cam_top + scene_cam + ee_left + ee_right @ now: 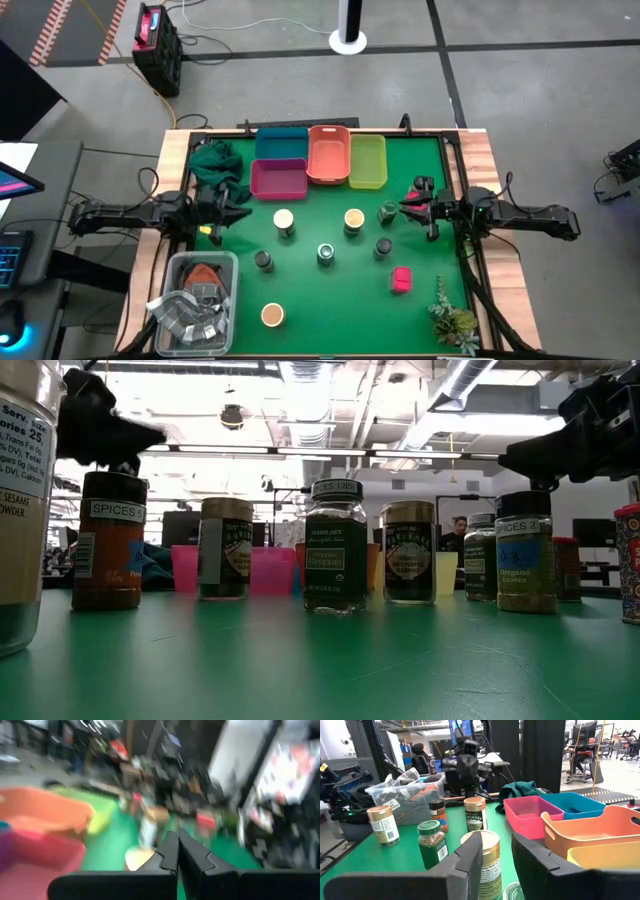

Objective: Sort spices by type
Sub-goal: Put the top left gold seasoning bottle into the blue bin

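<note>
Right gripper [408, 208] is hovering at the right side of the mat, fingers [465, 862] standing apart with a clear gap, gripping nothing. It's pointing toward the tan-topped jar [354, 220], which is showing between my fingers in the right wrist view, and the green-topped jar [388, 212] is sitting just beside the tips.

All jars are standing upright, long axis vertical, lids up: another tan-topped one [284, 221] near the left gripper, a clear-lidded one [326, 254] mid-mat, dark-topped ones [264, 261] and [383, 247] either side of it, and one tan-topped jar [272, 315] alone near the front edge. Pink box [401, 279] is standing upright toward the front right.

Left gripper [235, 210] is hanging just in front of the magenta tray [278, 179], fingers [170, 851] pressed together, empty.

Blue [281, 144], orange [329, 154] and yellow-green [367, 161] trays are lining the far edge of the mat.
</note>
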